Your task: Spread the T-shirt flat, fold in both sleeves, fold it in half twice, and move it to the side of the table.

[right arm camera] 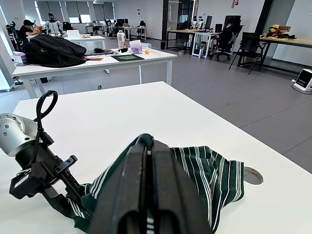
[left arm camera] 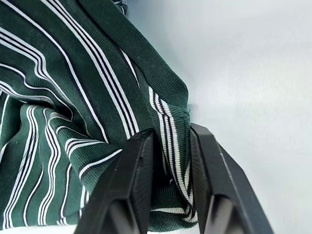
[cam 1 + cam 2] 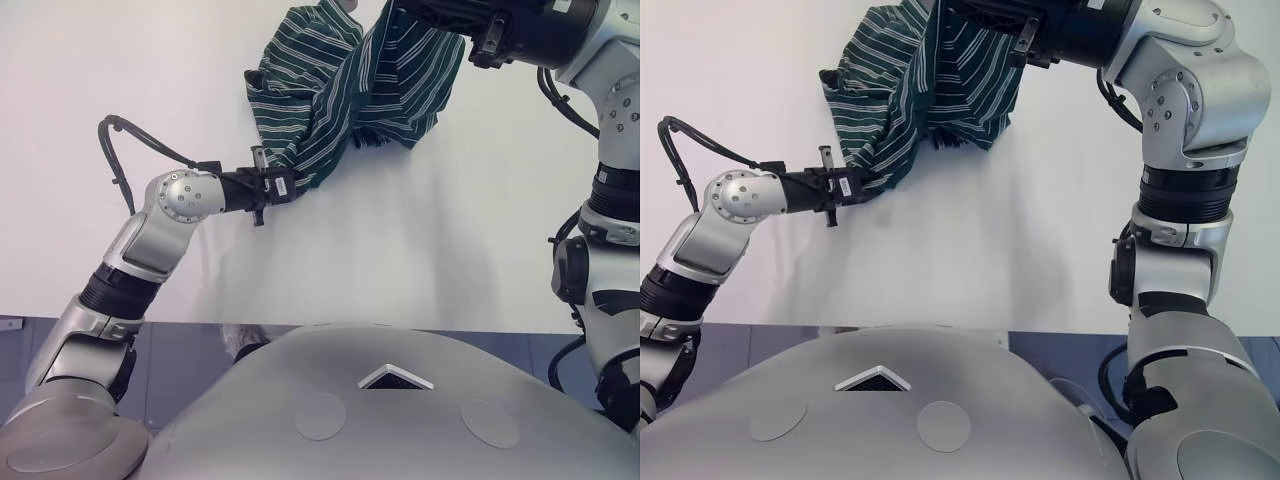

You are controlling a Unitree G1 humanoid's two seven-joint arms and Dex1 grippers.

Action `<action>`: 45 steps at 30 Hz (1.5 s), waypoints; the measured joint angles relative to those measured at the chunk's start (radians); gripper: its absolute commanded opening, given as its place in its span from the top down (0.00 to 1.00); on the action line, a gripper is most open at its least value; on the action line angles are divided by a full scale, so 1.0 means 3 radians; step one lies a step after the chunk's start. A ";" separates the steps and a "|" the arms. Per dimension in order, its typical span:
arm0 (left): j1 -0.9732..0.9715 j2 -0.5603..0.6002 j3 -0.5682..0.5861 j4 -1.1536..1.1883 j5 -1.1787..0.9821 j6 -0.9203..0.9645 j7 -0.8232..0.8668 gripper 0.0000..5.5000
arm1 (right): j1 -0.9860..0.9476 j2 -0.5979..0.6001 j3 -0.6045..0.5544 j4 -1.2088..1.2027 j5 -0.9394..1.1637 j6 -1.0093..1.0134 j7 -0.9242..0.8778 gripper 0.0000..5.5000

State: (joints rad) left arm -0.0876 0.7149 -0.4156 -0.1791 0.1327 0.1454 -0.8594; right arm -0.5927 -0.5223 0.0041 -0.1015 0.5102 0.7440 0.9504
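In the left eye view, the T-shirt (image 3: 340, 90), dark green with white stripes, hangs bunched toward 12 o'clock on the white surface (image 3: 420, 260). The right end effector (image 3: 400, 12) lifts it from about 1 o'clock, with cloth draped over its tip. The left end effector (image 3: 288, 186) sits low at about 10 o'clock and pinches the garment's lower edge.

The right eye view gives the same arrangement. The cloth runs crumpled between the two grips, and I cannot tell if its lowest folds touch the surface.

In the left wrist view, the two black fingers (image 2: 131, 185) are clamped on a striped, ribbed edge, with a fold of fabric pressed between them.

In the right wrist view, the fingers (image 1: 139, 195) are pressed together with green cloth caught at their tips. The rest of the garment trails down onto the surface, and the other arm holds it farther off.

The step in hand looks like the first one, spreading the garment flat. No sleeve is laid out yet. The next move likely calls for drawing the two grips apart to take out the slack, then lowering the cloth evenly so it lands without creases.
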 measured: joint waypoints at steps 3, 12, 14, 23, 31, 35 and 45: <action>-0.0072 0.0015 0.0061 0.0113 0.0092 0.0035 0.0056 1.00 | 0.0003 0.0004 -0.0028 0.0000 0.0002 -0.0019 -0.0083 1.00; -0.2018 -0.0639 0.1022 0.1527 -0.0833 0.0351 0.0137 1.00 | -0.0932 0.0202 -0.0425 0.1445 -0.0311 -0.0979 -0.0765 1.00; -0.2602 -0.0688 0.1075 0.2165 -0.0803 0.0156 0.0201 1.00 | -0.1315 0.0204 -0.0389 0.1956 -0.0511 -0.1318 -0.0815 1.00; -0.5031 -0.0858 0.1105 0.4953 -0.0138 -0.0654 0.1403 1.00 | -0.3272 0.0206 -0.0086 0.4621 -0.1716 -0.2793 -0.1927 1.00; -0.5132 -0.0761 0.1269 0.5076 -0.0083 -0.0565 0.0638 1.00 | -0.3247 -0.0093 0.0136 0.4721 -0.2098 -0.3101 -0.0703 1.00; -0.4549 -0.0436 0.1249 0.4314 -0.0497 0.0147 -0.0753 1.00 | -0.2385 -0.0511 0.0194 0.3824 -0.1751 -0.2831 0.0746 1.00; -0.1142 0.0324 0.0650 0.0903 -0.1309 0.1609 -0.1657 1.00 | 0.0981 -0.1027 0.0594 0.0380 -0.0642 -0.1305 0.1523 1.00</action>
State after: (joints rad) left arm -0.4301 0.8122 -0.2207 0.0919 -0.2600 0.6282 -1.3565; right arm -0.2984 -0.8304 0.1823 0.0126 0.3175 0.3526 1.4074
